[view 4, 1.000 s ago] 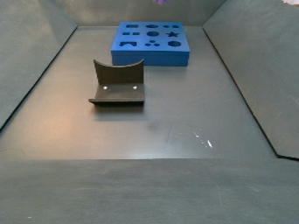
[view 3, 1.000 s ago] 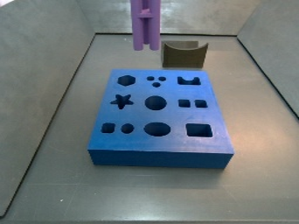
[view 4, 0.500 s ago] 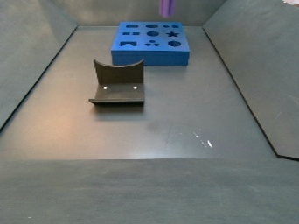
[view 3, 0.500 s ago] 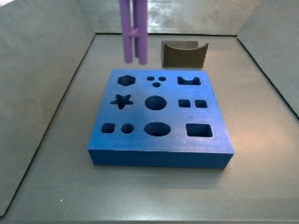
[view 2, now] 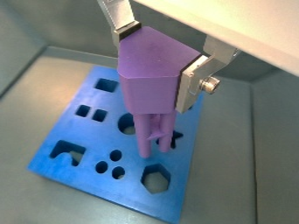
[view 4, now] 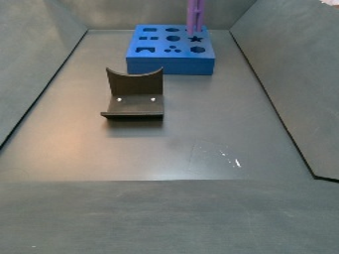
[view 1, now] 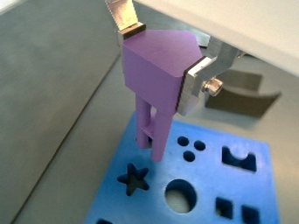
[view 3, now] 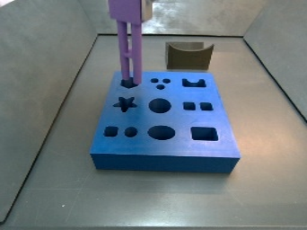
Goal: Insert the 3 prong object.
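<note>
The 3 prong object (view 3: pixel 127 49) is a long purple piece that hangs upright with its rods pointing down. My gripper (view 1: pixel 160 52) is shut on its wide head, also in the other wrist view (view 2: pixel 158 57); the silver fingers (view 1: pixel 197 77) press it from both sides. In a side view the rod tips end at the back left of the blue block (view 3: pixel 168 160), by the hexagon hole (view 3: pixel 128 83) and left of the three small round holes (view 3: pixel 160 85). I cannot tell if the tips touch the block. The piece also shows in the other side view (view 4: pixel 196 15).
The blue block (view 4: pixel 159 66) has several shaped holes, among them a star (view 1: pixel 135 178) and a large round one (view 3: pixel 160 106). The brown curved block (view 3: pixel 188 55) stands behind it, and shows in the other side view (view 4: pixel 134 94). Grey walls ring the floor.
The purple piece has moved left and down in the gripper, from above the block's back edge to its back left holes.
</note>
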